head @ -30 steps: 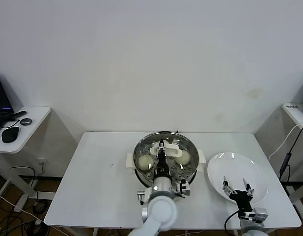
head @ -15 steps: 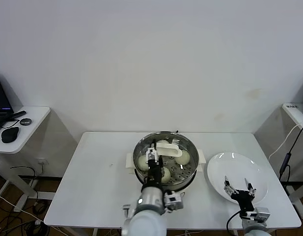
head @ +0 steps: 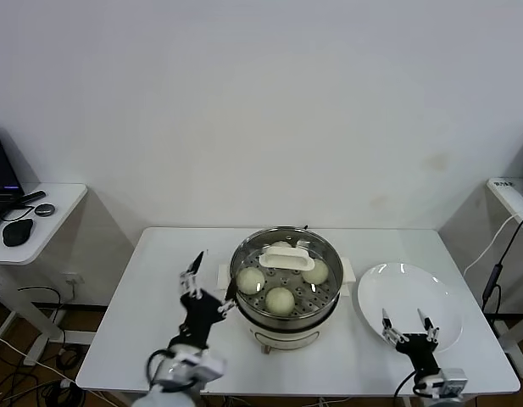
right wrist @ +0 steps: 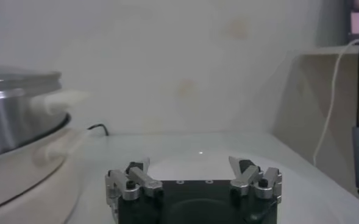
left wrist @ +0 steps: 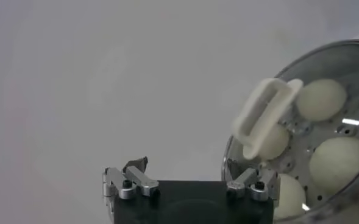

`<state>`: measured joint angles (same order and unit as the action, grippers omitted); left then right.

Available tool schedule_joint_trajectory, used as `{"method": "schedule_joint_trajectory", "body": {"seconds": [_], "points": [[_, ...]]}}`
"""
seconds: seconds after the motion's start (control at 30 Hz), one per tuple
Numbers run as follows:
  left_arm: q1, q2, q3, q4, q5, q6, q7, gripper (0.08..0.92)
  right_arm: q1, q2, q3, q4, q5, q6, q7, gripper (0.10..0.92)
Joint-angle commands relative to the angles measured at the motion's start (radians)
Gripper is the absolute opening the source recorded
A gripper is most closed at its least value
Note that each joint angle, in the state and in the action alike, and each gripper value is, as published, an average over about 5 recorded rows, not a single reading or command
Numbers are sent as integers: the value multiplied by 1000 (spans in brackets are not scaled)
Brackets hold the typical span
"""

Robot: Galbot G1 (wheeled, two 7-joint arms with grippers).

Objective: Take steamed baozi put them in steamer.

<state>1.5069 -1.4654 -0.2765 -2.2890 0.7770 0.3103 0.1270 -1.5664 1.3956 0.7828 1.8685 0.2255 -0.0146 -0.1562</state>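
The left gripper is raised in front of the robot's body, on its left side, fingers pointing up and away from the body. Its two fingers are spread wide, with nothing between them. The arm below it shows only as a short wrist section. The right gripper sits low on the robot's right side, close to the body, fingers also parted and holding nothing, pointing forward and slightly upward.
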Motion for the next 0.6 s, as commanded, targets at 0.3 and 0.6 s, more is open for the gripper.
{"method": "schedule_joint_trajectory", "body": {"seconds": [0.3, 0.6], "points": [[373, -65, -226, 88, -552, -230, -221, 823, -102, -22, -31, 74, -6, 20, 15, 823], [354, -46, -190, 117, -590, -302, -230, 823, -121, -10, -1, 115, -48, -47, -50, 823]]}}
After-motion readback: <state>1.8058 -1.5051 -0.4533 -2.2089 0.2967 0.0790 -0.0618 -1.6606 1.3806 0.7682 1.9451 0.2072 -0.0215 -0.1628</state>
